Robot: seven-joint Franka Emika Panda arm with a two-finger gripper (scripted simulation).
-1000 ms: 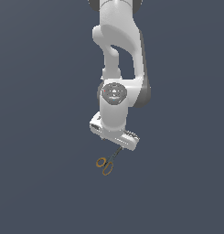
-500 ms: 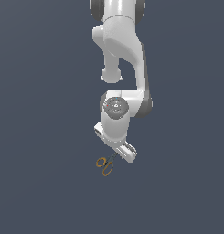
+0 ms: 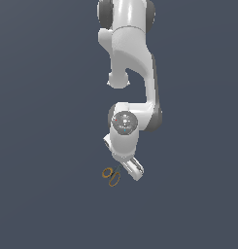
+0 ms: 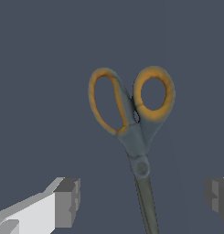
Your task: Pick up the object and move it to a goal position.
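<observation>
The scissors (image 4: 136, 132) lie flat on the dark grey floor, with two orange-yellow ring handles and thin dark grey blades. In the wrist view the blades run between my two fingertips, which stand wide apart on either side, one fingertip (image 4: 67, 202) pale and blocky. My gripper (image 4: 143, 199) is open and holds nothing. In the exterior view the scissors' rings (image 3: 110, 176) show just to the exterior view's left of my gripper (image 3: 126, 171), which hangs low over the blades and hides them.
The white arm (image 3: 130, 73) comes down from the top of the exterior view. The floor (image 3: 42, 146) is a plain dark grey surface all around.
The arm has lowered steadily toward the floor. The gripper has come down over the scissors' blades. The scissors have not moved.
</observation>
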